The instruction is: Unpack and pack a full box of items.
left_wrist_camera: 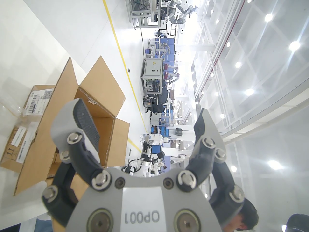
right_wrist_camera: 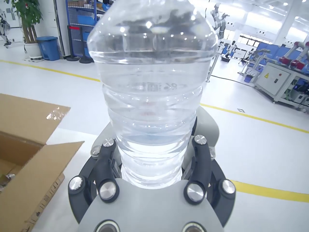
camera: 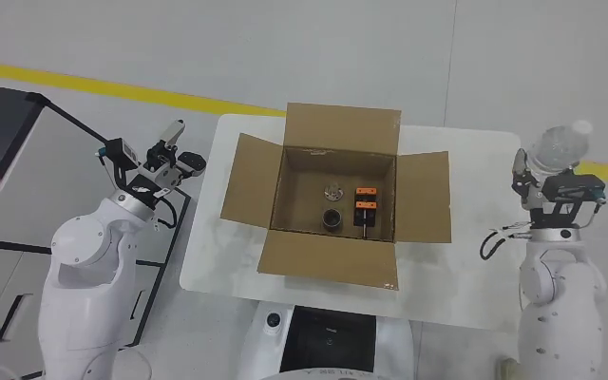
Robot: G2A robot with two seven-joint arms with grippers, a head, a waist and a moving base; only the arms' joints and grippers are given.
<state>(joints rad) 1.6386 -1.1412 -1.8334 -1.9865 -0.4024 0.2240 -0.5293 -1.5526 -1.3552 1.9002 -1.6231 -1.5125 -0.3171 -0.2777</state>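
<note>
An open cardboard box (camera: pixel 332 195) stands mid-table with its four flaps spread; inside lie an orange-and-black part (camera: pixel 366 204), a dark round item (camera: pixel 332 220) and a small clear item (camera: pixel 333 190). Off the table's right edge my right gripper (camera: pixel 546 185) is shut on a clear water bottle (camera: pixel 559 145) (right_wrist_camera: pixel 152 78), held upright with the fingers (right_wrist_camera: pixel 106 155) around its base. My left gripper (camera: pixel 171 142) (left_wrist_camera: pixel 142 124) is raised off the table's left side, open and empty. The box (left_wrist_camera: pixel 67 126) lies beyond its fingers.
The white table (camera: pixel 456 275) has bare surface to the right of and in front of the box. A yellow floor line (camera: pixel 114 88) runs behind the table. A black frame (camera: pixel 28 142) stands at the far left.
</note>
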